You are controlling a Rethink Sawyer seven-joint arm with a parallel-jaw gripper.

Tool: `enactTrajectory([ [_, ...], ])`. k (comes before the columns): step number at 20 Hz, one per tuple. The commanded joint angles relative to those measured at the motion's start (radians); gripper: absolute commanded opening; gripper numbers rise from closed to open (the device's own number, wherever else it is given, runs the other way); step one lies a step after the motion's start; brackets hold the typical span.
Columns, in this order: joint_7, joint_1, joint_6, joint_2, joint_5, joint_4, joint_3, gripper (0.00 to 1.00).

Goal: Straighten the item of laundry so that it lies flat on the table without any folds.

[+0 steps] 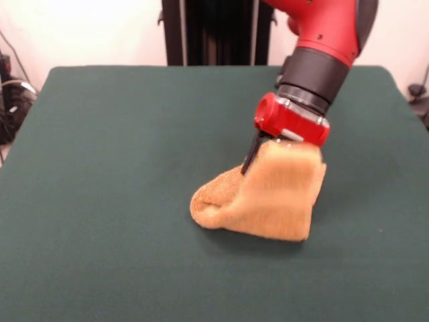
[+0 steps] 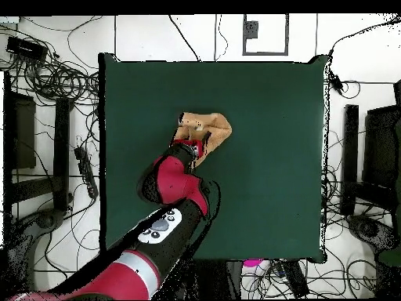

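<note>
Clearly little is done yet: the jaws (image 1: 268,153) are open at the towel's (image 1: 268,198) upper edge, with it still tented near the middle of the table (image 1: 100,201), its lower part bunched, so spreading flat remains.

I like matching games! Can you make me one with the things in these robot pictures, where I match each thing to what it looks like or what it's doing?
Things:
1. towel
2. table
3. tool
4. arm

Descriptions:
A. covered in dark green cloth
B. orange-tan, bunched up and lifted at one edge, not flat
C. red and black, coming down from above in the front view
D. open at the top edge of the cloth

Right pairs: 1-B, 2-A, 3-D, 4-C
</note>
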Motion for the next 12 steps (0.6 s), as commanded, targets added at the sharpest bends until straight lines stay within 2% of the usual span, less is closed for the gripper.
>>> enactTrajectory([
  [1, 0.257, -0.013, -0.055, -0.027, 0.027, 0.020, 0.140, 1.00],
  [3, 0.261, -0.032, -0.037, -0.037, 0.018, 0.030, 0.178, 1.00],
  [5, 0.269, -0.081, 0.028, -0.061, -0.003, 0.044, 0.256, 1.00],
  [9, 0.237, -0.080, 0.039, -0.090, -0.017, 0.040, 0.262, 1.00],
  [12, 0.233, -0.108, 0.126, -0.106, 0.002, 0.060, 0.317, 1.00],
])
